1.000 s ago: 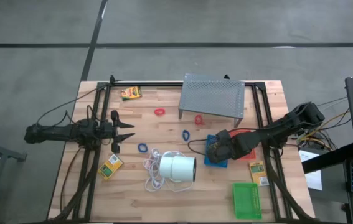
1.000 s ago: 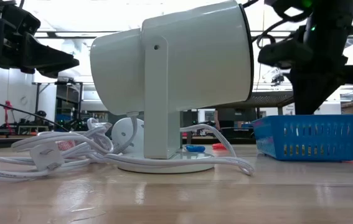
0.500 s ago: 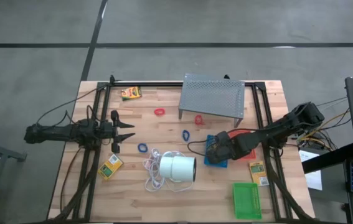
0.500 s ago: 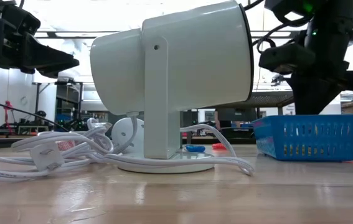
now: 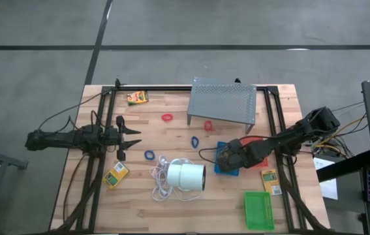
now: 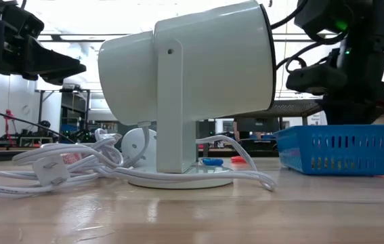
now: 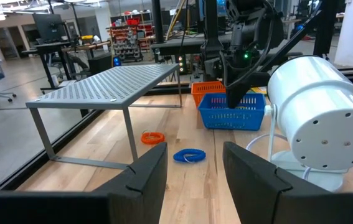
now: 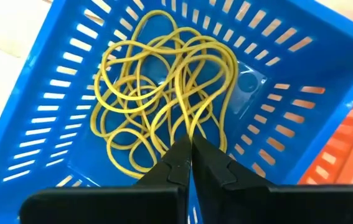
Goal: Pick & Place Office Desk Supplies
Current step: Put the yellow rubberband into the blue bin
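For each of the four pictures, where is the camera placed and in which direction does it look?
High view: above the table, looking straight down; both arms show, left hand and right hand.
Low view: at table height, looking level past the white lamp; arms enter from above.
Left wrist view: on the left arm, facing the grey stand; its open fingers show.
Right wrist view: on the right arm, looking down into the blue tray at rubber bands; shut fingers show.
Shared: blue tray and lamp.

Colours on the pale wood desk [image 5: 171, 209]

Blue slotted tray [image 8: 51, 93] holds yellow rubber bands [image 8: 164, 106]; red tray [image 8: 344, 149] beside it; green tray [image 5: 258, 210]; grey perforated stand [image 5: 222, 99]; white cylinder [image 5: 186, 176].
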You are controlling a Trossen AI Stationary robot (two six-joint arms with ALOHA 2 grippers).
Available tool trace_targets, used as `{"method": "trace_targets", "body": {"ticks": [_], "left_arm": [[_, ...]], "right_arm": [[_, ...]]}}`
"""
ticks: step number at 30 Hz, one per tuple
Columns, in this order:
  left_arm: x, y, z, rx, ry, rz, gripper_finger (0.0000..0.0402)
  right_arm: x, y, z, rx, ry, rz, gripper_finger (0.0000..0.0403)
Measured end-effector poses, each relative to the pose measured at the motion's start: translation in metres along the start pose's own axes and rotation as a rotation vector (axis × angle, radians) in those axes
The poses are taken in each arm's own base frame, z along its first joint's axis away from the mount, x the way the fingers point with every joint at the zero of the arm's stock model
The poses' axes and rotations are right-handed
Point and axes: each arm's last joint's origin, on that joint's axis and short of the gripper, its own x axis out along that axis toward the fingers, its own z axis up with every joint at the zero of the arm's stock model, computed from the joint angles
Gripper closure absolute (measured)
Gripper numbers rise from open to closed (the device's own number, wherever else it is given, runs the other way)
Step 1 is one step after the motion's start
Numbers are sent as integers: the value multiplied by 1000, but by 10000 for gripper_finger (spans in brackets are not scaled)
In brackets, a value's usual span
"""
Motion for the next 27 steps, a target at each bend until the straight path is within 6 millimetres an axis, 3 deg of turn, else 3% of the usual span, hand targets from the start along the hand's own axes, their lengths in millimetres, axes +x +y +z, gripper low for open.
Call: {"method": "trace_targets", "body": {"ticks": [22, 27], "left_arm": [[0, 0, 0, 0, 0, 0, 243], [0, 0, 0, 0, 0, 0, 243]], "right_arm": [[-1, 2, 2, -55, -51, 11, 394], [-2, 3, 2, -39, -54, 16, 371]]}}
